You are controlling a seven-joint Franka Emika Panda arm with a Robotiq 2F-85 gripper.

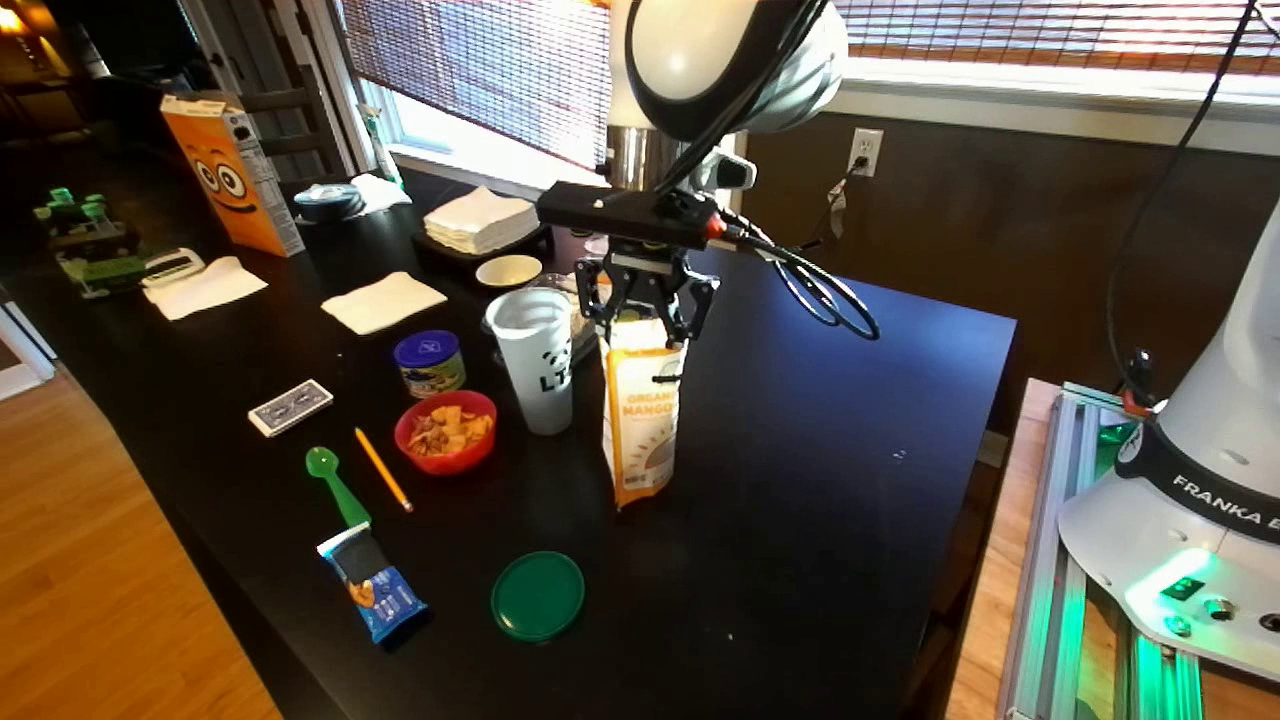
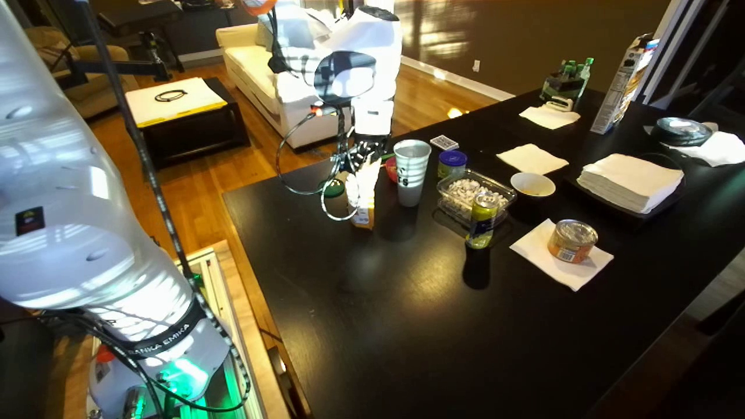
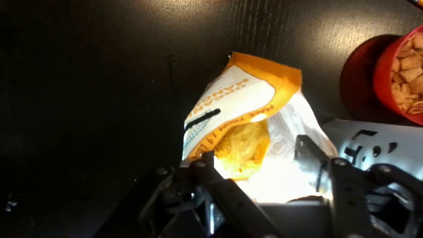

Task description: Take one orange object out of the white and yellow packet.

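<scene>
The white and yellow packet (image 1: pixel 643 410) stands upright on the dark table, and shows in both exterior views (image 2: pixel 362 201). In the wrist view the packet (image 3: pixel 243 87) has its mouth open toward the camera. One orange object (image 3: pixel 244 148), a wrinkled orange-tan piece, shows inside it. The lower part of the mouth is washed out by glare. My gripper (image 3: pixel 256 155) is open at the packet's mouth. One finger is inside the opening; whether the other is inside or outside the rim I cannot tell. The orange piece lies between the fingers, apart from the right one. In an exterior view the gripper (image 1: pixel 645 325) points down.
A white cup (image 1: pixel 537 350) stands close beside the packet, with a red bowl (image 1: pixel 450 466) of bits and a blue-lidded tub (image 1: pixel 430 365) beyond. A green lid (image 1: pixel 538 596) lies in front. A clear tray (image 2: pixel 474 195) and a yellow can (image 2: pixel 482 221) stand past the cup.
</scene>
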